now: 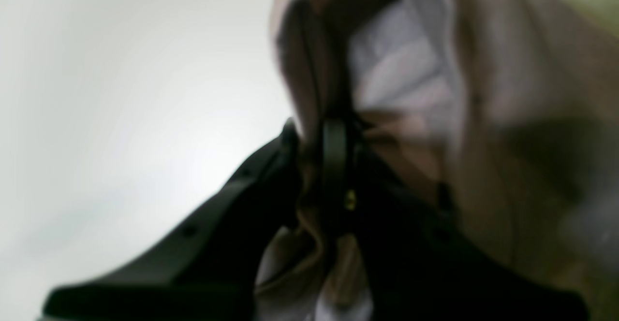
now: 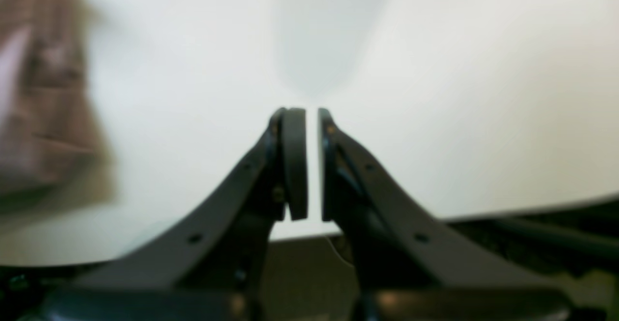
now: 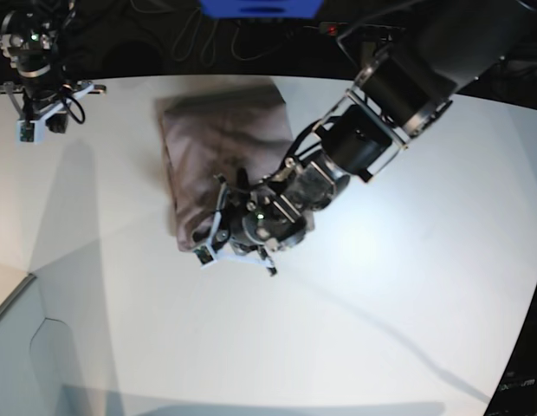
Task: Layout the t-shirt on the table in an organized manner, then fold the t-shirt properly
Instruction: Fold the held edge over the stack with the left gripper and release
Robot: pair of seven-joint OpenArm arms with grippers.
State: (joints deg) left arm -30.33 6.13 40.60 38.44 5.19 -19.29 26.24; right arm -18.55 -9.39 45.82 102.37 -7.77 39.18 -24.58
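Note:
The mauve t-shirt [image 3: 225, 143] lies as a folded bundle on the white table [image 3: 398, 303], left of centre. My left gripper [image 3: 214, 245] is at the bundle's near corner. In the left wrist view this gripper [image 1: 333, 152] is shut on a fold of the t-shirt [image 1: 508, 94], with cloth bunched between and behind the fingers. My right gripper [image 3: 41, 121] is at the table's far left edge, away from the shirt. In the right wrist view it [image 2: 312, 166] is empty, jaws together with only a thin slit, and the blurred shirt [image 2: 43, 108] shows at the left.
A blue object [image 3: 260, 7] and dark cables lie beyond the table's far edge. The table's curved edge [image 2: 532, 205] runs just behind my right gripper. A grey floor panel [image 3: 43, 364] shows at the lower left.

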